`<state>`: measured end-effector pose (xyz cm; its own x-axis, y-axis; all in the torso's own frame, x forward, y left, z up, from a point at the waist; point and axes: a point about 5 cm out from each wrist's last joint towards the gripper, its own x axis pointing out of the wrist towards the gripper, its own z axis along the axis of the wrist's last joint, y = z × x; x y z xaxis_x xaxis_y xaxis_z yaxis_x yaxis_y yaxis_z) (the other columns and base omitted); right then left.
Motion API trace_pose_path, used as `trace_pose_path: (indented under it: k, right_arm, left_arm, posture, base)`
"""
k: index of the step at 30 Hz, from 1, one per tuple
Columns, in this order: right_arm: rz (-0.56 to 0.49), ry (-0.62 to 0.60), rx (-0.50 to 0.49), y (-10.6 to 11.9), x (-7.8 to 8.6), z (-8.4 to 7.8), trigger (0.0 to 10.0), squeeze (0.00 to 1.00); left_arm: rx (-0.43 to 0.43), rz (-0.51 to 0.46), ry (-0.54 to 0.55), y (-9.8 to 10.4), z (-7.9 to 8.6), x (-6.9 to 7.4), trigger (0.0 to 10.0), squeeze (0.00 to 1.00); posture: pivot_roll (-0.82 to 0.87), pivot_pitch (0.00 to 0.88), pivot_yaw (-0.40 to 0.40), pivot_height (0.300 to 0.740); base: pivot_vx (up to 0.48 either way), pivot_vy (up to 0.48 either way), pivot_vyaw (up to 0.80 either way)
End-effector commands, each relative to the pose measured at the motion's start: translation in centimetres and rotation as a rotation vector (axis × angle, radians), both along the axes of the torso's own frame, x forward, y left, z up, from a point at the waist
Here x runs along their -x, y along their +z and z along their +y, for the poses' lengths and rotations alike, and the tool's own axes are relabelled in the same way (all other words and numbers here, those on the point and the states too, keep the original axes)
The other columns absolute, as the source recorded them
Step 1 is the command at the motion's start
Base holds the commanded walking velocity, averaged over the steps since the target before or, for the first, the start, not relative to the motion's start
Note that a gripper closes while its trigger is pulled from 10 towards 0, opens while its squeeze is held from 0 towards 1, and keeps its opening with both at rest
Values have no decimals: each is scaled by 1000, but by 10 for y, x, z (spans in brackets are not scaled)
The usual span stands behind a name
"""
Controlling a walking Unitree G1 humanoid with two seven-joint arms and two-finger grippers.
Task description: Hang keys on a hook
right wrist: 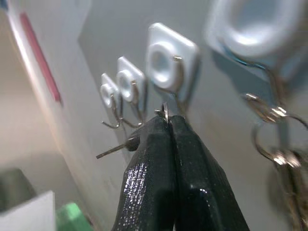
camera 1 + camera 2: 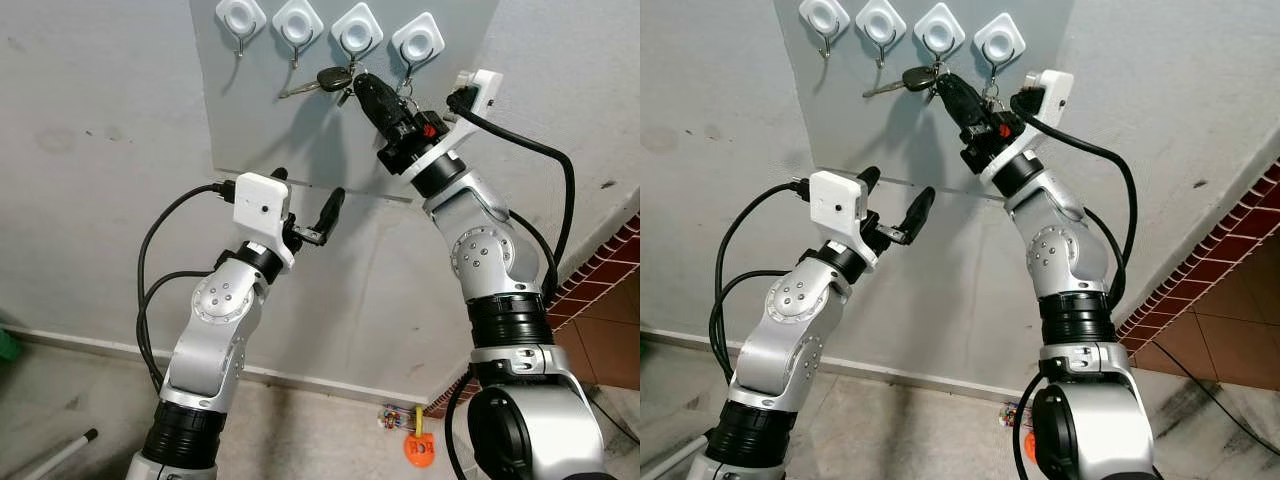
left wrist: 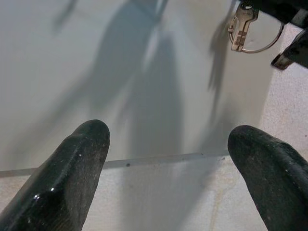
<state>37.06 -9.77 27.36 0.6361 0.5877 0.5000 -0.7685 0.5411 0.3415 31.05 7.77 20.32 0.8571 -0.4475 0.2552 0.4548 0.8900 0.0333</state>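
Observation:
Several white hooks sit in a row on a grey panel on the wall. My right gripper is raised to the panel and shut on the ring of a bunch of keys. It holds them just under the third hook. In the right wrist view the ring sticks out of the closed fingertips, close to that hook's wire. A second bunch of keys hangs from the fourth hook. My left gripper stands open lower down, facing the panel's bottom edge, with nothing in it.
The wall is plain grey around the panel. On the floor below lie a small orange object and a white stick. Red brick tiling runs along the right side.

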Motion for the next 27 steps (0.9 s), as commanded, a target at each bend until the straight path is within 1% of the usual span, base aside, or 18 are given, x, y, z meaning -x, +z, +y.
trace_pose_path:
  k: [1,7,10,11,16,17,18,23,25,27]
  right_arm:
    - [23,34,-74,6,-2,-2,10000,0]
    - [105,65,-120,-4,-5,-2,10000,0]
    - [142,73,-126,-13,-5,-2,10000,0]
    - [155,72,-124,-18,-4,-2,10000,1000]
    - [157,48,-106,-27,-2,-2,10000,1000]
    - [151,18,-77,-31,-2,-2,10000,1000]
    - [148,5,-69,-32,-2,-2,10000,1000]
    - [179,-6,-43,-50,3,-3,10000,1000]
    - [198,-23,-43,-57,6,-4,10000,1000]
    - [211,-63,-20,-68,9,-6,10000,1000]
  left_arm:
    - [3,-7,-4,3,-3,3,10000,0]
    - [5,-6,-3,3,-2,3,10000,0]
    - [7,-4,2,3,-1,3,10000,0]
    - [9,-2,3,3,-1,3,10000,0]
    - [8,2,5,2,-1,4,10000,0]
    - [8,7,9,1,0,3,10000,0]
    - [8,8,10,1,0,3,10000,0]
    - [4,26,18,-5,1,2,10000,0]
    - [-1,45,26,-11,3,1,10000,0]
    - [18,92,41,-21,6,-1,10000,0]
  posture:
    - [4,104,-70,740]
    - [7,107,-70,740]
    - [8,109,-69,740]
    - [8,110,-68,740]
    - [9,113,-66,740]
    - [9,113,-66,740]
    - [9,113,-66,740]
    - [7,109,-60,740]
    - [5,106,-56,740]
    - [2,102,-50,740]
  base:
    - [0,0,0]
    - [0,0,0]
    - [0,0,0]
    - [0,0,0]
    - [0,0,0]
    - [0,0,0]
    - [0,0,0]
    - [0,0,0]
    - [0,0,0]
    - [0,0,0]
